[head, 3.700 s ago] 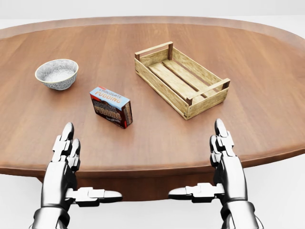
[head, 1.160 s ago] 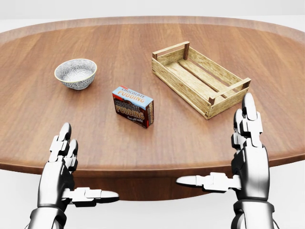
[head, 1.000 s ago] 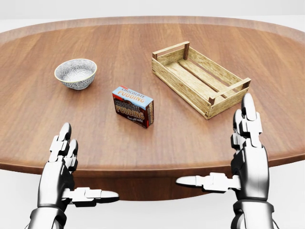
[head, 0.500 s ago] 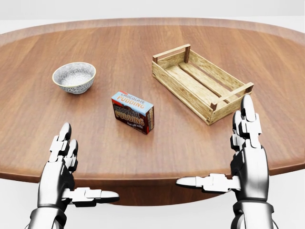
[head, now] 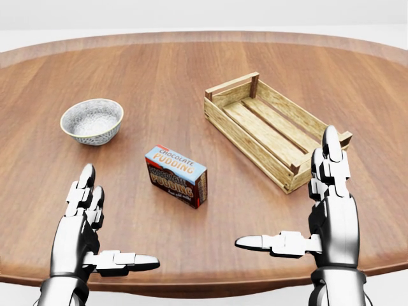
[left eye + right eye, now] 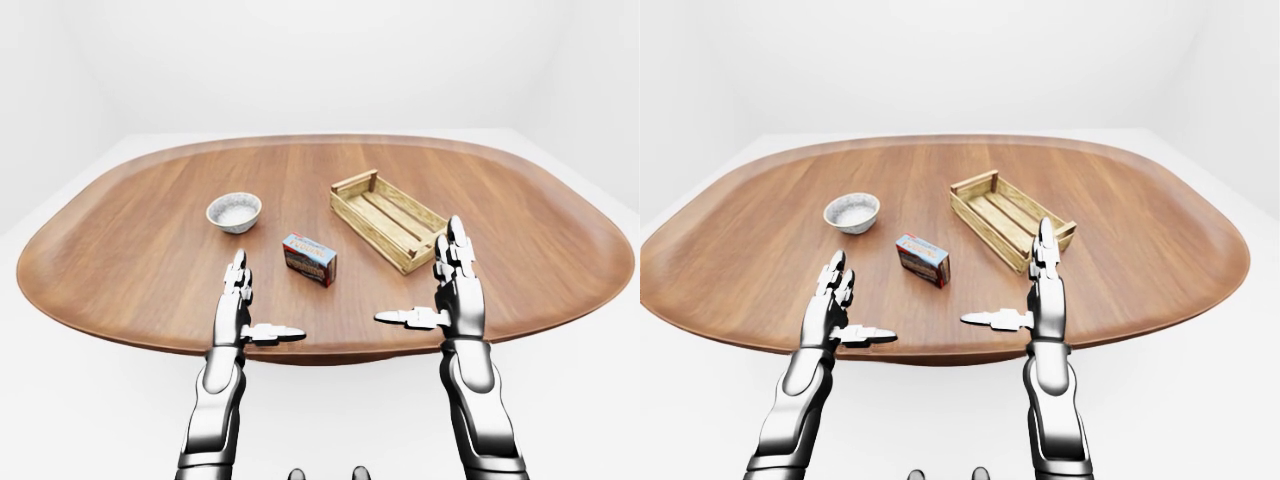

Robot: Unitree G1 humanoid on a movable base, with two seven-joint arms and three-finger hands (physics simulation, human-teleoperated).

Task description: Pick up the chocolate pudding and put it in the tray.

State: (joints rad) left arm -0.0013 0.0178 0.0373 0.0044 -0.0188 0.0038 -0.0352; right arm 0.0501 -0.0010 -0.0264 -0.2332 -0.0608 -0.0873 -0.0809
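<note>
While the broad oval wooden counter (image 5: 191, 70) fills the head view, the task stands at its approach step, with nothing grasped yet. The slatted pale-wood tray (image 5: 271, 127) lies toward the upper right, empty. The speckled white ceramic bowl (image 5: 92, 120) sits well apart at left. The small blue-and-red chocolate pudding box (image 5: 176, 176) rests on the counter between them, clear of both. The right hand (image 5: 319, 223) and left hand (image 5: 89, 233) hover low, fingers spread apart, thumbs pointing inward. Next, I judge, a hand must reach forward over the box and close around it.
</note>
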